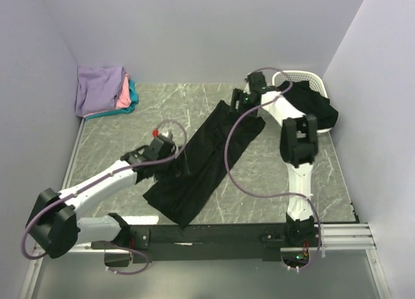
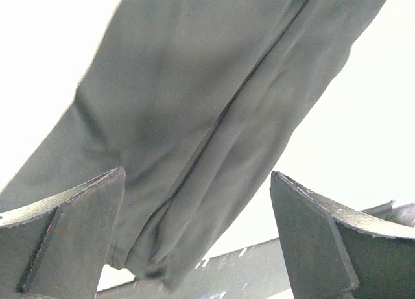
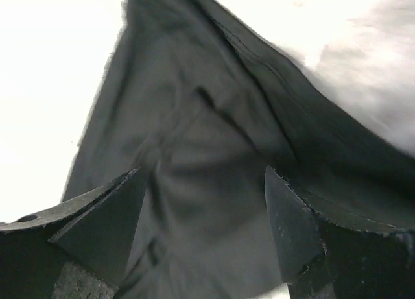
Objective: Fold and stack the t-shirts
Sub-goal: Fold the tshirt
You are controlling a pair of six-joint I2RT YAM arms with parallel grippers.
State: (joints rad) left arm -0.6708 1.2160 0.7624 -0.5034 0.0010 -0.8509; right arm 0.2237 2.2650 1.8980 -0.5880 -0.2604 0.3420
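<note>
One black t-shirt [image 1: 207,159], folded into a long strip, lies diagonally across the marble table [image 1: 279,169]. My left gripper [image 1: 170,148] hovers over the strip's left edge near its middle. In the left wrist view the left gripper [image 2: 198,174] is open, with the black t-shirt [image 2: 214,85] below it. At the strip's far end is my right gripper [image 1: 241,99]. Seen from the right wrist, the right gripper [image 3: 203,172] has its jaws wide apart, and the rumpled black t-shirt [image 3: 194,104] lies under them. Folded lavender, pink and teal t-shirts [image 1: 104,90] are stacked at the back left.
A white perforated basket [image 1: 305,77] stands at the back right, and more black cloth [image 1: 318,111] is heaped in it and over its rim. Grey walls close in the left, back and right sides. The arms' black base rail [image 1: 214,235] runs along the near edge.
</note>
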